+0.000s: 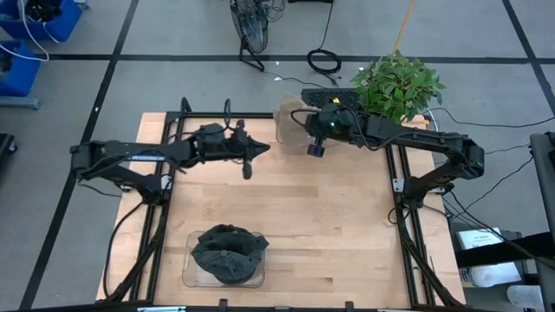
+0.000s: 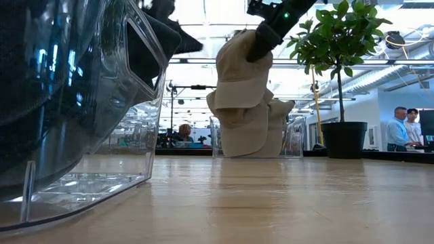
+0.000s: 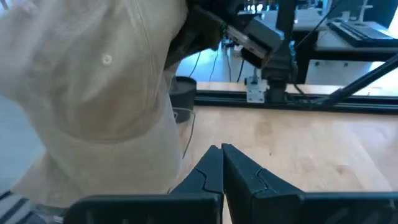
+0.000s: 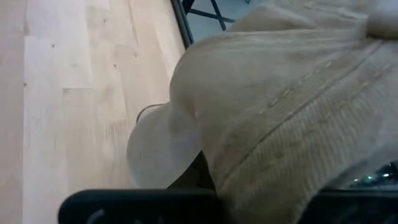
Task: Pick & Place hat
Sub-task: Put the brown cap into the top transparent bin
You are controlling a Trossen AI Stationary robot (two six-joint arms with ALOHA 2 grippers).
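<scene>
A beige cap hangs under my right gripper at the table's far side, above a pile of more beige caps in a clear bin. The high view shows that cap just left of the right gripper, which is shut on it. The cap fills the right wrist view and hides the fingers there. My left gripper hovers left of the cap, shut and empty. In its wrist view the cap is close by. My right gripper holds the beige cap by its upper part, coming at it from above and from the table's right. The cap hangs below the fingers, crown bulging outward. Whether its lower edge touches the pile beneath, I cannot tell.
A clear bin holding dark hats sits at the near edge, left of centre, and looms large in the low view. A potted plant stands at the far right corner. Bare wood lies between the two bins. People stand in the room behind.
</scene>
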